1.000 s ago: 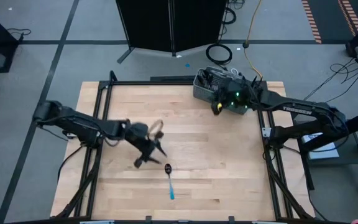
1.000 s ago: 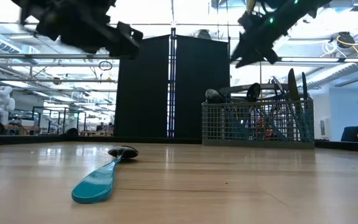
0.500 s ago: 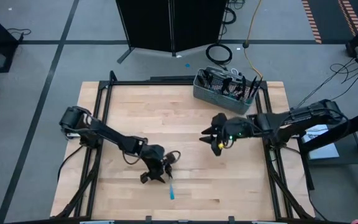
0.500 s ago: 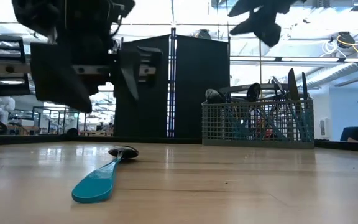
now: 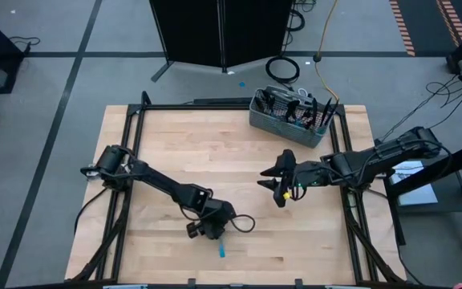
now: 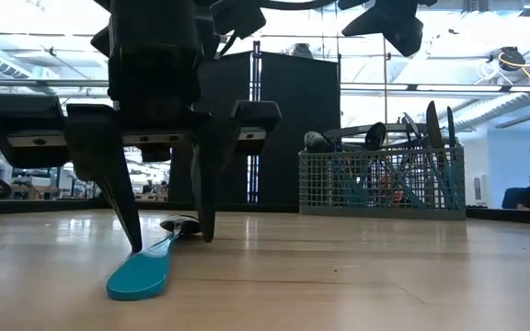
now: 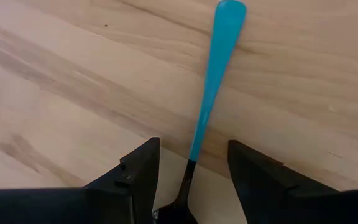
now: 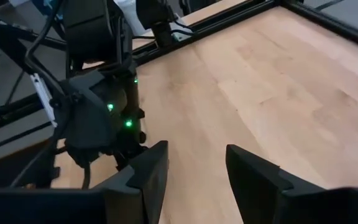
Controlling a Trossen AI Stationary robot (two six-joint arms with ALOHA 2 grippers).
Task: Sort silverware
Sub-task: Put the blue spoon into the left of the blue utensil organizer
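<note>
Left gripper point(image 6: 167, 241) spread wide astride spoon point(image 7: 211, 84), seemingly untouching, high view hides spoon's bowl, right gripper point(image 5: 280, 186) parted, empty

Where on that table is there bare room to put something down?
Bare wood lies between the table's far-left corner and the basket, and along the near-right edge. It is crowded near the middle front, where the left gripper straddles the spoon, open.

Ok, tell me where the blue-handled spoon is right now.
High view: the spoon lies on the table's near middle, handle toward the front edge, its neck between the open left gripper's fingers.
</note>
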